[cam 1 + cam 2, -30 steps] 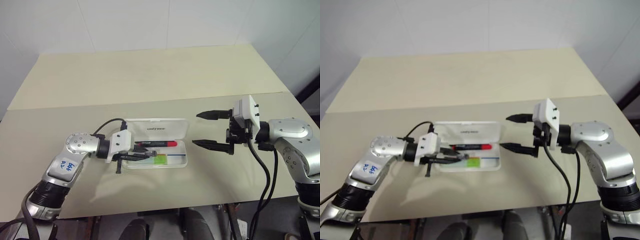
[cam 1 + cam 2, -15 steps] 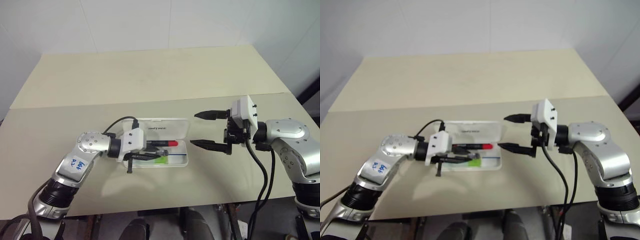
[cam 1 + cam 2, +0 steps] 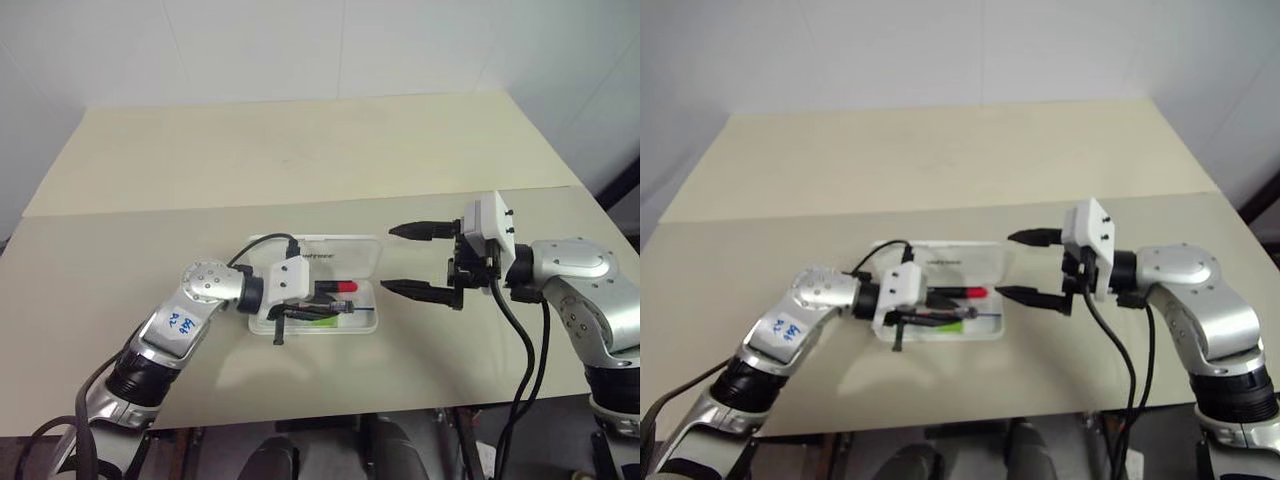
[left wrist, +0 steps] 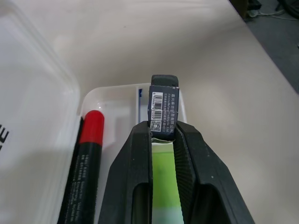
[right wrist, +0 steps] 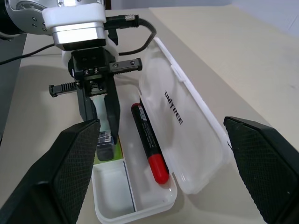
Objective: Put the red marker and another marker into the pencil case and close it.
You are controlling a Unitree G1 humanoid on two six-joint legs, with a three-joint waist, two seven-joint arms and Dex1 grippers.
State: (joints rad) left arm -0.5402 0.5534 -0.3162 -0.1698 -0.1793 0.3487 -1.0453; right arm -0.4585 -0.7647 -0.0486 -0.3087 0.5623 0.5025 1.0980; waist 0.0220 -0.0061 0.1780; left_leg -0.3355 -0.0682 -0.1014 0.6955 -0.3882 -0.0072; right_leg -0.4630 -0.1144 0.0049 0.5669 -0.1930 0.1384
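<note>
Pale mint-green, the stubby marker (image 4: 164,186) is sitting clenched in the left pincer (image 4: 163,135) inside the open white plastic pencil case (image 5: 196,135), beside the red-capped black marker (image 5: 148,140); the right pincer (image 3: 418,260) is hanging released nearby.

My pencil case (image 5: 187,126) lies open, and its lid carries the dark lettering "UNITREE", read clearly from my right wrist. The dark end of the marker (image 4: 163,109) in my left gripper (image 4: 162,140) bears a white barcode label, its digits too small to read. My left forearm carries a white sticker (image 3: 178,322) with blue handwriting I cannot make out.
</note>
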